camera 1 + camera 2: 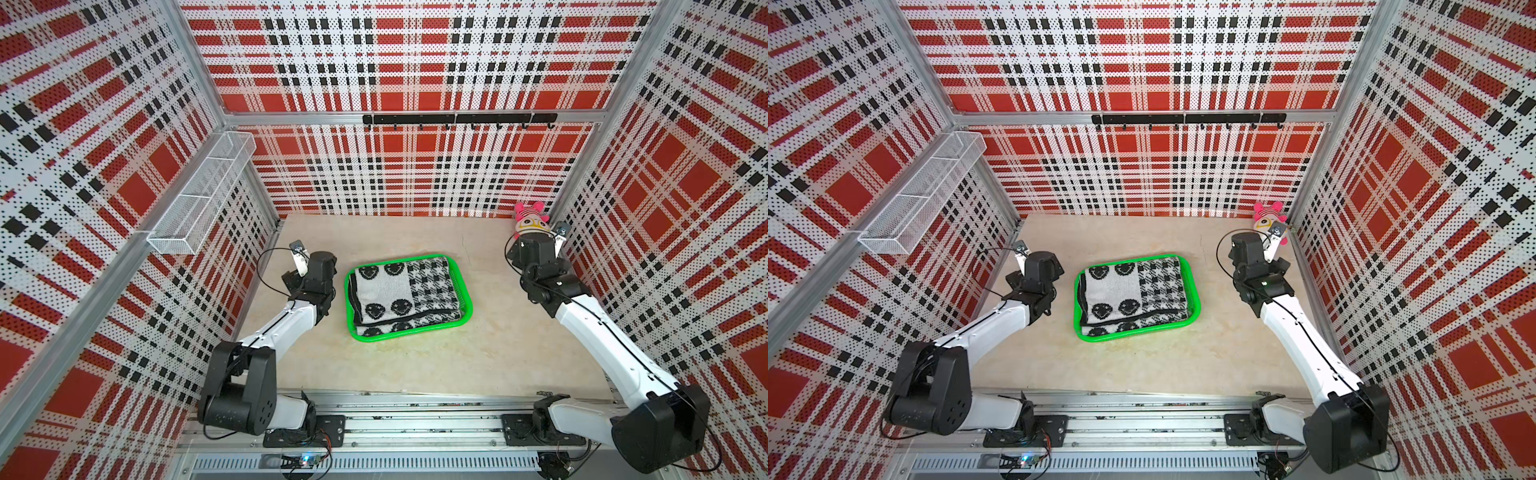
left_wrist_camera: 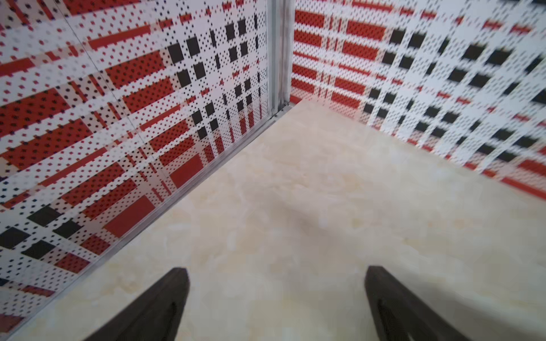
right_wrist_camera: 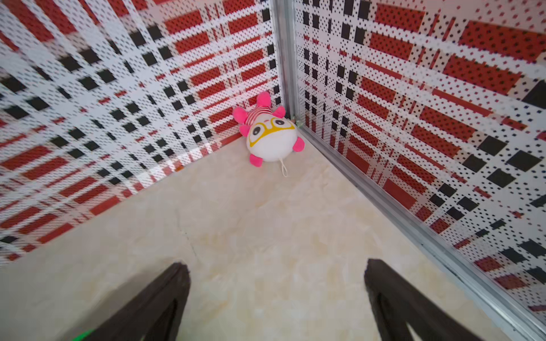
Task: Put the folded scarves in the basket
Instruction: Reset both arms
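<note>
The folded scarf (image 1: 399, 291) (image 1: 1133, 293), black and white with smiley faces and a checked panel, lies inside the green basket (image 1: 399, 336) (image 1: 1133, 337) near the middle of the pale table (image 1: 457, 365), as both top views show. The cloth covers almost the whole floor of the basket, and only the bright rim shows around it.

Neither arm touches the basket. The left arm is just beside the basket's left side, and its wrist view shows the left gripper (image 2: 277, 270) spread wide and empty over bare tabletop, facing a corner of the red, white and black plaid walls (image 2: 133, 118). The right arm is well apart from the basket, out toward the far right corner. The right gripper (image 3: 277, 264) is likewise parted wide with nothing between its fingers (image 3: 165, 295).

Ahead of the right gripper, a pink and white plush toy (image 3: 271, 135) (image 1: 530, 220) with yellow glasses sits tucked into that corner. A white wire shelf (image 1: 203, 195) hangs on the left wall, and a black hook rail (image 1: 457, 119) runs along the back wall.
</note>
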